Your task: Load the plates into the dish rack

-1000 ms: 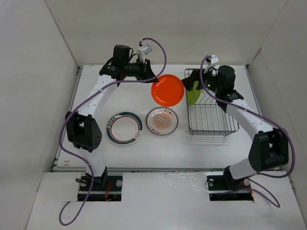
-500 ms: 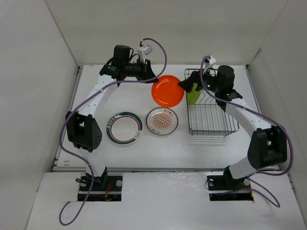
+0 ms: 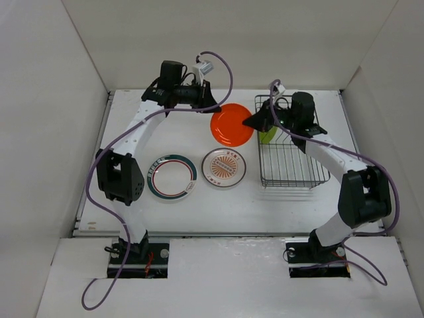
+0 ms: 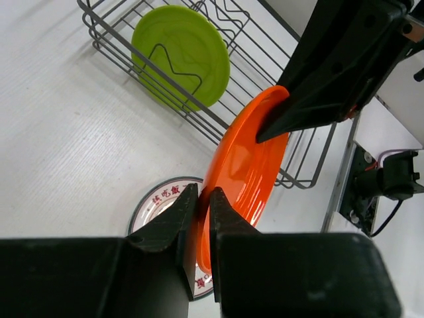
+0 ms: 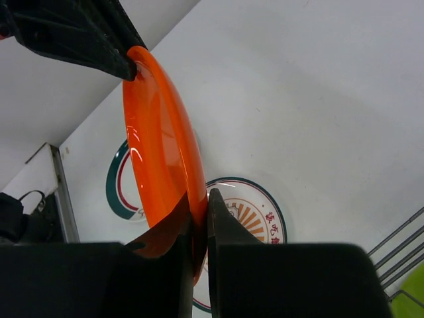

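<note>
The small orange plate (image 3: 232, 126) hangs roughly flat above the table, left of the dish rack (image 3: 290, 185). My left gripper (image 3: 212, 111) is shut on its left rim, and my right gripper (image 3: 252, 123) is shut on its right rim. In the left wrist view the orange plate (image 4: 248, 159) runs from my left gripper (image 4: 202, 199) up to the right gripper's fingertips (image 4: 268, 129). In the right wrist view my right gripper (image 5: 199, 202) pinches the orange plate (image 5: 159, 132). The lime green plate (image 3: 267, 136) stands in the rack. The green-rimmed plate (image 3: 171, 177) and the orange-patterned plate (image 3: 224, 167) lie flat on the table.
White walls (image 3: 59, 119) close in the table on the left, back and right. Purple cables (image 3: 222, 73) loop above both arms. The rack's upright prongs (image 4: 106, 40) stand just right of the held plate.
My right gripper moved left from the rack to the orange plate's right rim and shut on it. The left gripper kept its hold and shifted only slightly.
</note>
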`<action>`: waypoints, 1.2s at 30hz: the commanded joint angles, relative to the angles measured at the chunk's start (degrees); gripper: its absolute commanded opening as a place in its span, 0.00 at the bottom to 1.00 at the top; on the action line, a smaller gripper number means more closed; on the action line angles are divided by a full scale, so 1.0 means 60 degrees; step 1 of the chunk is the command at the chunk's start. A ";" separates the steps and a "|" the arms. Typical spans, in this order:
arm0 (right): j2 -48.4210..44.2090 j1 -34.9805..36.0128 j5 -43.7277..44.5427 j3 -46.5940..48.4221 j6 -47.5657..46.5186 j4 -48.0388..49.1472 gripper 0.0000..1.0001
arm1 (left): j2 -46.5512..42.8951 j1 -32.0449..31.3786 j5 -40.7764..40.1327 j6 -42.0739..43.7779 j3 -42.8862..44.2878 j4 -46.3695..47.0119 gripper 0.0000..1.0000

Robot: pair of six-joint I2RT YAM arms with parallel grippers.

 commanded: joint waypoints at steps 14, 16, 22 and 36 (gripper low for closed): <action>-0.2332 -0.0608 1.1366 0.2469 -0.1129 -0.6156 0.00 | 0.0753 0.0051 -0.6682 0.0423 0.0469 -0.0948 1.00; -0.2332 -0.0608 1.1821 0.2469 -0.1130 -0.6158 0.00 | 0.0430 0.0153 -0.7034 0.0540 0.0132 -0.0948 1.00; -0.1249 -0.0696 1.1940 0.2528 -0.1365 -0.6026 0.00 | -0.0477 0.0490 -0.7548 0.0729 -0.1011 -0.0845 1.00; 0.0129 -0.0696 1.1515 0.2762 -0.1467 -0.5631 0.00 | -0.2484 0.3096 -0.7723 0.1389 -0.3178 -0.1153 1.00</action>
